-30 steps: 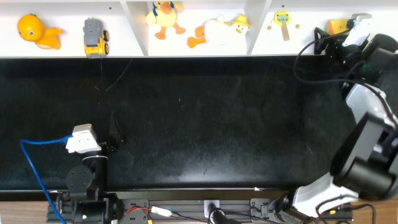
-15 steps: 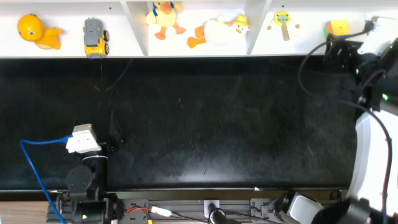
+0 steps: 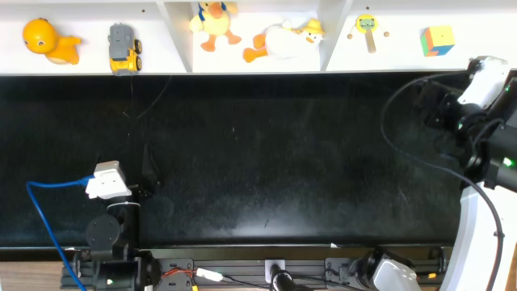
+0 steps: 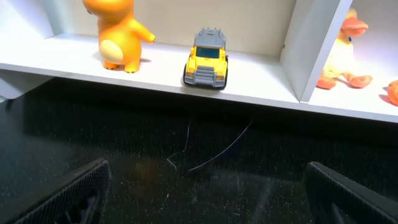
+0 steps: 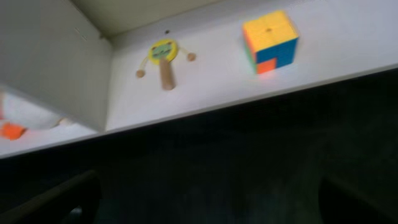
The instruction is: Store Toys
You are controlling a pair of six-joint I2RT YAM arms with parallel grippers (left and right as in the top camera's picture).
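looks done tbh: cube (image 3: 437, 40) and the other toys (image 3: 279, 42) sit on the shelf (image 3: 338, 36), left gripper (image 4: 205, 173) and right gripper (image 5: 208, 183) both spread apart, holding nothing.

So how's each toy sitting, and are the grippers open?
orange duck: upright, left compartment
yellow truck: on its wheels, left compartment
yellow plush duck: sitting up, middle compartment
white plush duck: lying down, middle compartment
rattle: lying flat, right compartment
colour cube: flat, right compartment
left gripper: open, empty
right gripper: open, empty
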